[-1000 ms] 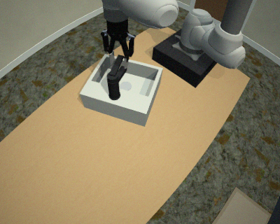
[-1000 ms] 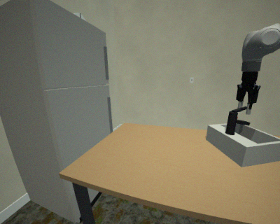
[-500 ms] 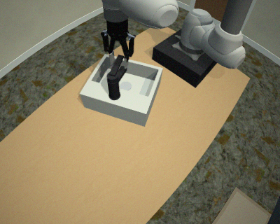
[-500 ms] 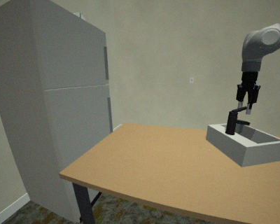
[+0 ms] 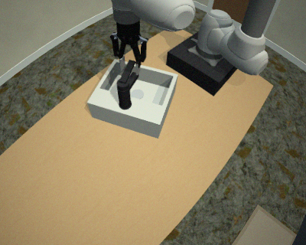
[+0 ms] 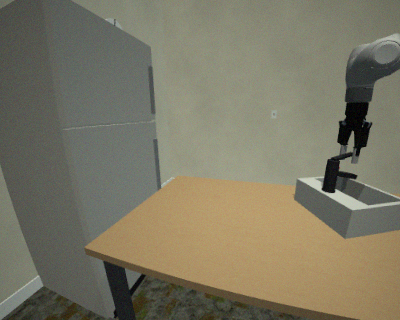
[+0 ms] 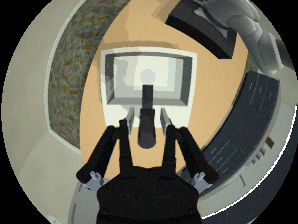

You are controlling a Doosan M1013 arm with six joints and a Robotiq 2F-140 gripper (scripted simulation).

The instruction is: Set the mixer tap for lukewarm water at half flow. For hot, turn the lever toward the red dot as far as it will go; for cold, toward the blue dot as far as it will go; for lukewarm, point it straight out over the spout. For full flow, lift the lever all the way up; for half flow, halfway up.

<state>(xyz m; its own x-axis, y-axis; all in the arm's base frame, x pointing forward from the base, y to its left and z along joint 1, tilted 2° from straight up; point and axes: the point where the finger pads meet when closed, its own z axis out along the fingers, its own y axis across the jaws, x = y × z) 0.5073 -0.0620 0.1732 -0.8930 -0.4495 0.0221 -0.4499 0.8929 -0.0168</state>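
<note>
1. A home kitchen setting.
2. A tall grey two-door refrigerator [image 6: 82, 150] stands against a plain beige wall [image 6: 247, 90].
3. A white sink basin [image 6: 352, 205] with a black mixer tap [image 6: 332, 175] sits on a wooden table [image 6: 237, 235].
4. Mottled grey-brown floor [image 5: 281, 153].
</note>
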